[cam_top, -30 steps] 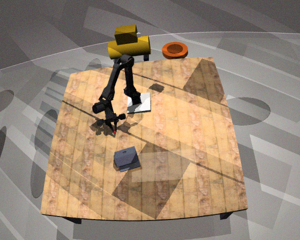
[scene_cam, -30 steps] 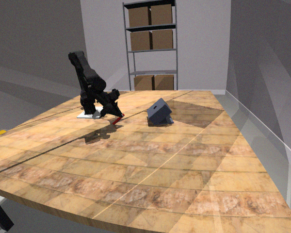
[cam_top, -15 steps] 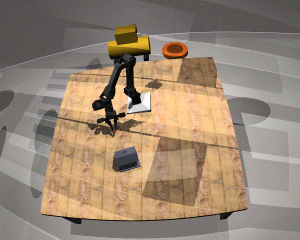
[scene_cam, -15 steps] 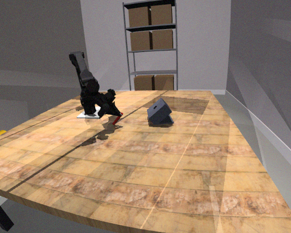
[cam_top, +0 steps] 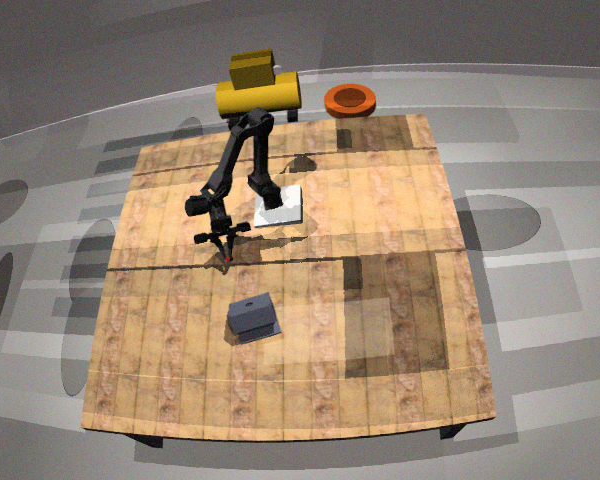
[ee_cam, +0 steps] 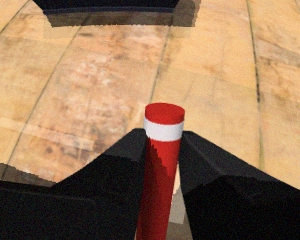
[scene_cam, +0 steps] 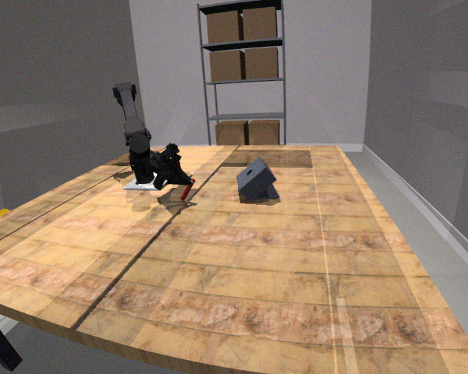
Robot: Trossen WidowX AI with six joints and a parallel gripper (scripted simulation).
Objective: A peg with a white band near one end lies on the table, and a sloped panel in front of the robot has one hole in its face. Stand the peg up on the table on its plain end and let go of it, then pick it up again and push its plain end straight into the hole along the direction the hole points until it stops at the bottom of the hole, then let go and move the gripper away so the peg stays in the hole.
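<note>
The red peg (cam_top: 228,259) (scene_cam: 187,190) (ee_cam: 160,172) has a white band near its upper end, seen in the wrist view. It is tilted but closer to upright than flat, banded end up and leaning toward the panel in the exterior view. My gripper (cam_top: 228,256) (scene_cam: 191,182) (ee_cam: 161,140) is shut on it just below the band. The plain end points down, close to the table; whether it touches is unclear. The blue-grey sloped panel (cam_top: 253,316) (scene_cam: 258,177) stands apart from the peg, its hole (cam_top: 249,304) (scene_cam: 249,172) in the sloped face.
The wooden table (cam_top: 310,403) (scene_cam: 234,281) carries the arm's white base plate (cam_top: 293,212) (scene_cam: 131,186) behind the gripper. The panel's dark lower edge (ee_cam: 110,5) shows at the top of the wrist view. Shadows cross the table. A shelf with boxes stands beyond it.
</note>
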